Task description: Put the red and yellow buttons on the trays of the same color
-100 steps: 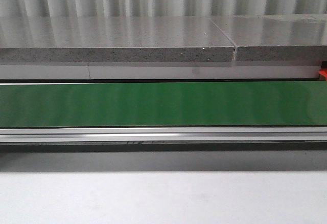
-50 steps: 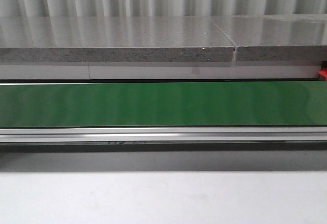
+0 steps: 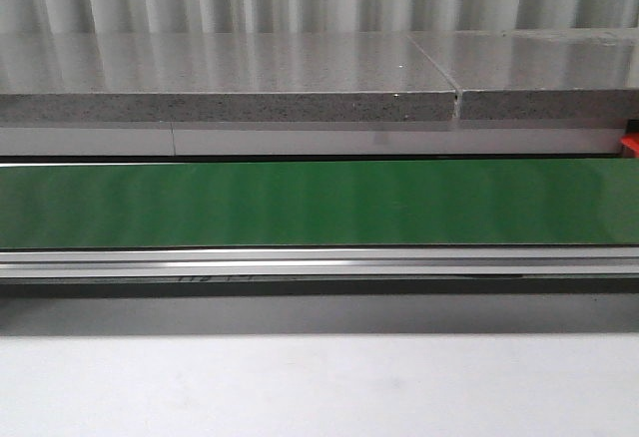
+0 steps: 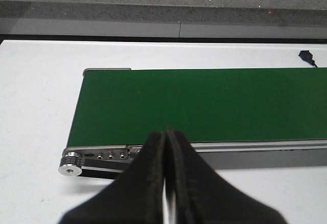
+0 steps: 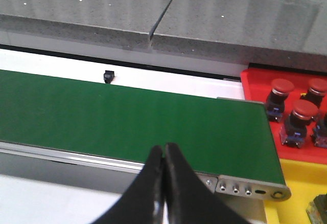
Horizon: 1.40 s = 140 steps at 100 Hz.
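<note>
left jaws (image 4: 166,147) closed, empty | right jaws (image 5: 164,165) closed, empty | red buttons (image 5: 301,114) on red tray (image 5: 255,83) — no legible writing

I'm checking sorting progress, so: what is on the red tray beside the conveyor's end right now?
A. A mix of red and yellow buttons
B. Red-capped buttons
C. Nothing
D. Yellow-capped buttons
B: the right wrist view shows the red tray holding several red-capped buttons, with no yellow cap visible among them.
</note>
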Available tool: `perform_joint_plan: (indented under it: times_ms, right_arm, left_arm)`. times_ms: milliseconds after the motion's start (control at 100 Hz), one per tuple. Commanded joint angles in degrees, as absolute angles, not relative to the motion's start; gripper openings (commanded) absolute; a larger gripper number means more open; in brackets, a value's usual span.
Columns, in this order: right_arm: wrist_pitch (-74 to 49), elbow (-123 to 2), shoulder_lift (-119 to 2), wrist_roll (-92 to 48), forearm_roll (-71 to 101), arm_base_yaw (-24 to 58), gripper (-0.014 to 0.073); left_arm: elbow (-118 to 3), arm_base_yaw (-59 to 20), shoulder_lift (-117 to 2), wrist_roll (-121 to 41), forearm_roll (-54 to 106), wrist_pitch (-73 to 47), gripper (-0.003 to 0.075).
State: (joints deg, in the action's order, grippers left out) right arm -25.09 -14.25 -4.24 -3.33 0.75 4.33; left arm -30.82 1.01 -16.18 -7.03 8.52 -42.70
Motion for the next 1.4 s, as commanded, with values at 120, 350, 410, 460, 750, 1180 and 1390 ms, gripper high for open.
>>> perform_joint_plan:
  times_ms: [120, 350, 410, 460, 750, 1180, 1390]
  right_arm:
    - [-17.79, -7.11, 1.31, 2.20, -2.99, 4.40, -0.0092]
    - [-9.71, -0.90, 1.18, 2.27, -2.99, 4.40, -0.0092]
    - [-6.88, 0.76, 1.18, 2.27, -2.99, 4.40, -0.0092]
    - [-6.93, 0.70, 1.18, 2.27, -2.99, 4.40, -0.0092]
    - [-4.31, 0.70, 1.18, 2.27, -2.94, 4.40, -0.0092]
    - [-4.31, 0.70, 1.18, 2.27, -2.94, 4.40, -0.0092]
    - [-4.31, 0.70, 1.18, 2.27, -2.94, 4.40, -0.0092]
  left_arm:
    - [-32.36, 0.65, -16.63, -6.84, 9.49, -38.55, -0.0021]
    - [-32.36, 0.65, -16.63, -6.84, 9.49, -38.55, -0.0021]
    - [-32.36, 0.65, -16.63, -6.84, 9.49, -38.55, -0.0021]
    - [-32.36, 0.65, -16.63, -6.84, 9.49, -38.55, -0.0021]
    - [-32.36, 0.65, -16.63, -6.84, 9.49, -38.55, -0.0021]
    - [-32.36, 0.65, -16.63, -6.84, 9.49, -38.55, -0.0021]
    - [-32.36, 0.65, -16.63, -6.84, 9.49, -38.55, -0.0021]
